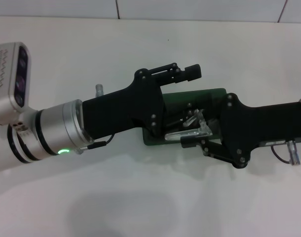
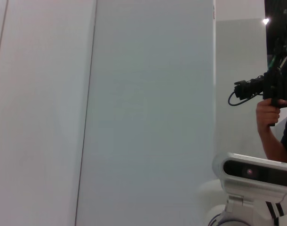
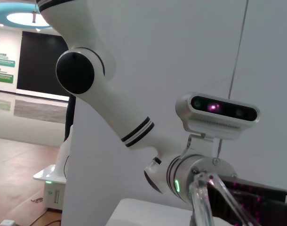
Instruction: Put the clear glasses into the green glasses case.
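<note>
In the head view the green glasses case [image 1: 213,94] lies open on the white table, mostly covered by both grippers. The clear glasses [image 1: 189,131] are over the case's dark inside, and my right gripper [image 1: 191,129], reaching in from the right, is shut on them. The right wrist view shows the glasses [image 3: 205,200] close up as a clear frame. My left gripper [image 1: 189,95] comes in from the left over the case's left half with its fingers part open; one fingertip [image 1: 193,72] pokes out past the case's far edge. Whether it touches the case is hidden.
The white table [image 1: 140,197] extends on all sides of the case, with a tiled wall edge at the back. The left wrist view shows only wall panels, a person holding a camera [image 2: 263,89], and my right arm's wrist camera.
</note>
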{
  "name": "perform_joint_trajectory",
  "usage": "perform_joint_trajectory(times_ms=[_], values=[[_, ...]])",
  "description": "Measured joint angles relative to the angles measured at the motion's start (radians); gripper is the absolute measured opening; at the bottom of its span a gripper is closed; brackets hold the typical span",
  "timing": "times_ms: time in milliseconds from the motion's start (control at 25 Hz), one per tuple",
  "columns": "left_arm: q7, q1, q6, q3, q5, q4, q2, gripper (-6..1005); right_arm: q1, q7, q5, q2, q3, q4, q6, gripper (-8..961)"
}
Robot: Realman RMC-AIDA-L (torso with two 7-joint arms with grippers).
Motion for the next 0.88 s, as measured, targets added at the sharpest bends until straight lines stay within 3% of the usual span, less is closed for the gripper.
perform_joint_trajectory(times_ms=[880], values=[[0.027, -0.023, -0.116, 0.016, -0.024, -0.007, 0.003, 575, 0.011, 0.066, -0.016, -0.007, -0.002, -0.010, -0.046, 122]])
